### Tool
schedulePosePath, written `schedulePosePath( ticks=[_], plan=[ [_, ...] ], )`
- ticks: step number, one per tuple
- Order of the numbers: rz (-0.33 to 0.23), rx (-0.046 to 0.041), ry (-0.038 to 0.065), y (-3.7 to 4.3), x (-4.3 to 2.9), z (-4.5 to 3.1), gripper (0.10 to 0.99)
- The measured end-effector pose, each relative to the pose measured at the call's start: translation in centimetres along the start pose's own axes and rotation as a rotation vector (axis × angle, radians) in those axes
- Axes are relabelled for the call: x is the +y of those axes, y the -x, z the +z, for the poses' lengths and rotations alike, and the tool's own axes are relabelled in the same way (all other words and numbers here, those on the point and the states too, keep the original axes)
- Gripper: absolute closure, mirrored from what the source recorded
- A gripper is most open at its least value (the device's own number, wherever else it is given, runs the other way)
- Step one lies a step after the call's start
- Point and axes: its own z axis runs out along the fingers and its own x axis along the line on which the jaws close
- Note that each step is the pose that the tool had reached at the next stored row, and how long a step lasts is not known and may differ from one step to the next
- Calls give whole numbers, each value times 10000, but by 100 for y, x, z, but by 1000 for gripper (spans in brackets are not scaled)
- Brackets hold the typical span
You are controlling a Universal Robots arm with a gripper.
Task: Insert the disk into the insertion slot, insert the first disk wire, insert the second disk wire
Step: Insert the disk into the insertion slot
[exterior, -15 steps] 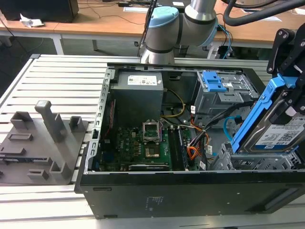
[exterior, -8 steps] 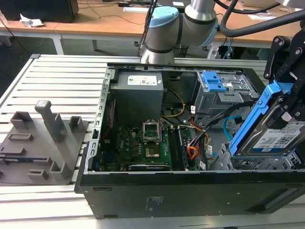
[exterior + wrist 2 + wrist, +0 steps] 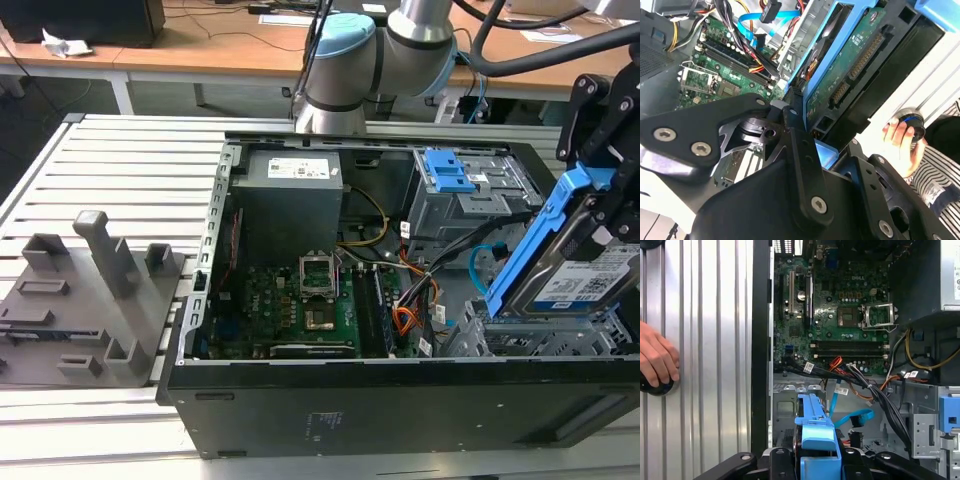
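Note:
My gripper [image 3: 606,205] is shut on the disk [image 3: 592,277], a silver drive with a white label in a bright blue carrier [image 3: 814,432]. The disk hangs tilted, its lower end over the insertion slot [image 3: 530,338], a silver perforated cage at the case's front corner on the exterior view's right. The second wrist view shows the disk's green circuit side [image 3: 850,65] between the black fingers [image 3: 799,145]. The second disk wire [image 3: 480,262], a light-blue cable [image 3: 854,417], loops loose beside the cage. The first disk wire [image 3: 404,320], an orange, red and black bundle, lies by the motherboard.
The open computer case [image 3: 215,250] lies on a slatted metal table [image 3: 120,160]. A taller grey bay with a blue latch [image 3: 446,172] stands behind the cage. Grey fixtures [image 3: 95,290] sit at the exterior view's left. A person's hand [image 3: 655,357] rests on a black button [image 3: 657,386] beside the case.

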Motion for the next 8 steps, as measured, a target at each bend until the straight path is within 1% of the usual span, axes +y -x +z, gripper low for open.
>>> schedulePosePath(
  ticks=[6,8],
  plan=[
    [-1,0,1,59,-19,65,722],
    [-1,-1,1,90,-24,116,722]
  ],
)
